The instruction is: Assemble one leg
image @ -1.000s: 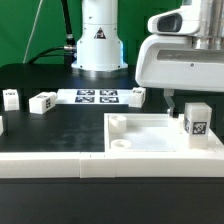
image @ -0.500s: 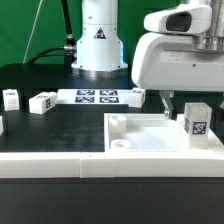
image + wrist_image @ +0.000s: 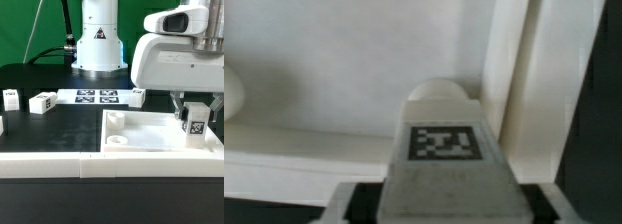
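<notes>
Standing upright inside the white tray (image 3: 150,150) at the exterior view's right, the leg (image 3: 195,122) sits directly under the gripper (image 3: 194,112), long axis vertical, its fingers (image 3: 179,110) flanking it; whether they clamp it, I cannot tell.

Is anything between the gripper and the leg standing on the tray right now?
Nothing visible. The gripper is directly over the leg, its fingers on either side of the upright post on the tray; whether they touch it is unclear.
</notes>
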Controlling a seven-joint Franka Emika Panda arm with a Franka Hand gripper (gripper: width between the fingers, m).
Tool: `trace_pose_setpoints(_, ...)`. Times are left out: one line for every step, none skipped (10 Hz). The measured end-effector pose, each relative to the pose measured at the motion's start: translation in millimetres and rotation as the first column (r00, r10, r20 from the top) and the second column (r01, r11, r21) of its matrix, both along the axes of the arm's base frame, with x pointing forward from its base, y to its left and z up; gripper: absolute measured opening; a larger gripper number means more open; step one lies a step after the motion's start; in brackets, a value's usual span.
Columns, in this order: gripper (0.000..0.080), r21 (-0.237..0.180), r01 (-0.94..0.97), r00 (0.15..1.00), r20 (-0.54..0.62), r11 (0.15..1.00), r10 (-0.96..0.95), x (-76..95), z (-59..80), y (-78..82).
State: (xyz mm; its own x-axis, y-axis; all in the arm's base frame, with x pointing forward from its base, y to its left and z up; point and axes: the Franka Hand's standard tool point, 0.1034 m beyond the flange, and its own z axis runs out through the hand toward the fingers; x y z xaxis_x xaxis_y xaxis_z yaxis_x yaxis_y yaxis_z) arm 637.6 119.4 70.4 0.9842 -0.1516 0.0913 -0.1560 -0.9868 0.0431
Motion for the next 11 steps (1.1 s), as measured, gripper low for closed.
trace_pose_setpoints(0.0294, 0.011, 0.12, 0.993, 0.01, 0.993, -0.12, 0.2, -0.1, 0.1)
trace_pose_setpoints(0.0294, 0.02, 0.221, 0.975, 0.014, 0.975, -0.221, 0.1, -0.3, -0.5)
trace_pose_setpoints(0.0294, 0.024, 0.287, 0.958, 0.017, 0.958, -0.288, -0.4, -0.4, -3.5)
trace_pose_setpoints(0.0294, 0.027, 0.364, 0.931, 0.019, 0.931, -0.365, -1.6, -0.4, -8.9)
trace_pose_setpoints(0.0295, 0.028, 0.446, 0.894, 0.023, 0.895, -0.447, -2.6, -0.3, -14.7)
trace_pose_setpoints(0.0298, 0.026, 0.498, 0.866, 0.024, 0.867, -0.499, -3.5, -0.2, -19.9)
trace_pose_setpoints(0.0301, 0.017, 0.551, 0.834, 0.029, 0.834, -0.551, -4.2, -0.2, -25.2)
trace_pose_setpoints(0.0301, 0.015, 0.572, 0.82, 0.03, 0.82, -0.572, -4.5, 0.0, -27.4)
trace_pose_setpoints(0.0302, 0.012, 0.578, 0.816, 0.03, 0.816, -0.578, -4.8, 0.1, -29.7)
trace_pose_setpoints(0.0302, 0.013, 0.578, 0.816, 0.03, 0.816, -0.578, -4.8, -0.4, -29.4)
trace_pose_setpoints(0.0468, 0.013, 0.578, 0.816, 0.029, 0.816, -0.578, -4.9, -0.5, -29.2)
